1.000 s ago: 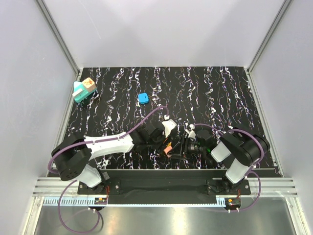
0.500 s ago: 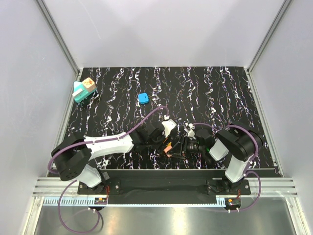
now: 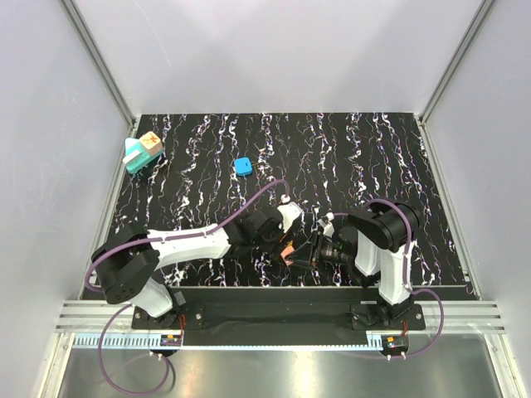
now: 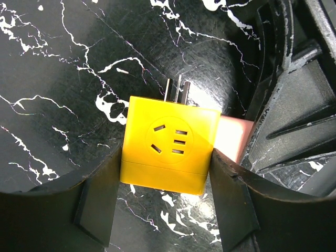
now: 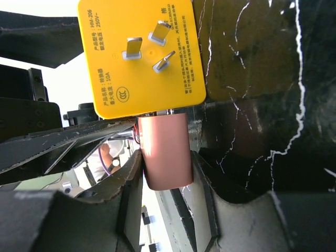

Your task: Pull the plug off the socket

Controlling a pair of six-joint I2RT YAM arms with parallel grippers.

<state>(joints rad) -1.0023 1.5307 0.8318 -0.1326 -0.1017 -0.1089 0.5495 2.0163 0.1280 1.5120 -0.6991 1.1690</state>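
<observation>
Both hands have hold: the plug (image 3: 150, 143) sits on the socket (image 3: 134, 160) at the worktop's (image 3: 373, 149) near middle. Your left fingers (image 4: 100, 210) clamp the yellow socket (image 4: 168, 152), your right fingers (image 5: 128, 210) the salmon plug (image 5: 165, 152).

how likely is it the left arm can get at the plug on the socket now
Probably not yet: the left tool is shut on the yellow socket. The plug sits on the socket at the near middle, with the right tool shut on it, so the way looks blocked even once it lets go.
</observation>
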